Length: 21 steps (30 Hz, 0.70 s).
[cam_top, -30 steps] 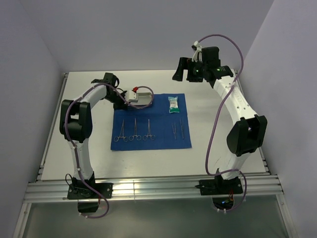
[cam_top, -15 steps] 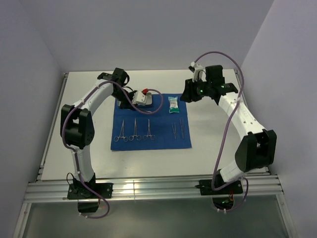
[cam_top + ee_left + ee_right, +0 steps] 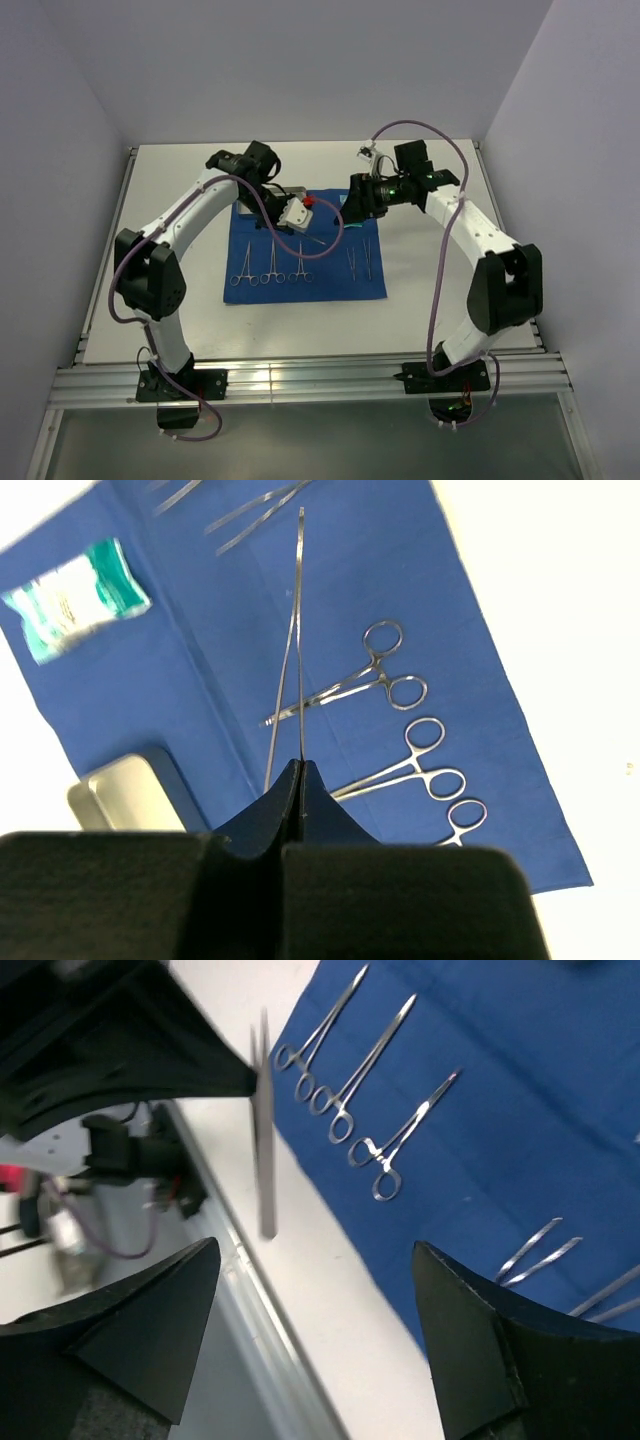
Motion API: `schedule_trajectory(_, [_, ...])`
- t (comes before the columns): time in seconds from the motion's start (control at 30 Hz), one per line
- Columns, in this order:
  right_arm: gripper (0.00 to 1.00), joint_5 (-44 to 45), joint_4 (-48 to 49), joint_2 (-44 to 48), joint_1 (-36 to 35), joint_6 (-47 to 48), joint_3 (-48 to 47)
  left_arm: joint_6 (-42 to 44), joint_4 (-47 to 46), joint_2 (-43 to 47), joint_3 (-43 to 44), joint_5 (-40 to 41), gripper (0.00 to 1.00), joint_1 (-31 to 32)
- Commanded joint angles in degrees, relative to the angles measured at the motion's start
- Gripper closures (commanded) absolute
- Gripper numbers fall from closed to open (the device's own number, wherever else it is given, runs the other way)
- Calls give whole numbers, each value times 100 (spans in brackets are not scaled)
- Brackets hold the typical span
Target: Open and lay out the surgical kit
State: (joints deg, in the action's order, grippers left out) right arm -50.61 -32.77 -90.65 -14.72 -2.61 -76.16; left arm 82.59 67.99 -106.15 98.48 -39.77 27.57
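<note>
Surface: white table [image 3: 430, 300]; blue cloth [image 3: 330, 285] spread mid-table
Left gripper [image 3: 300, 772]: clamped on tweezers [image 3: 297, 630] above cloth's middle
Right gripper [image 3: 312, 1290]: wide, near tweezers' tip
Advice: close squarely before releasing

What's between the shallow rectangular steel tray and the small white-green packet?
Only bare royal-blue cloth between the steel tray and the white-green packet, seen in the left wrist view.

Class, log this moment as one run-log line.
left gripper: shut on long tweezers, above blue cloth | right gripper: open, empty, facing them | three clamps: laid on cloth
</note>
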Motion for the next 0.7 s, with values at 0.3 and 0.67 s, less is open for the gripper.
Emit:
schedule_trajectory(0.3, [11, -1495, -511, -831, -672, -574, -470, 837, 373, 420, 383, 101, 100, 635])
schedule_trajectory(0.67, [29, -1821, -774, -1086, -910, -539, -514, 1014, 171, 534, 268, 294, 100, 829])
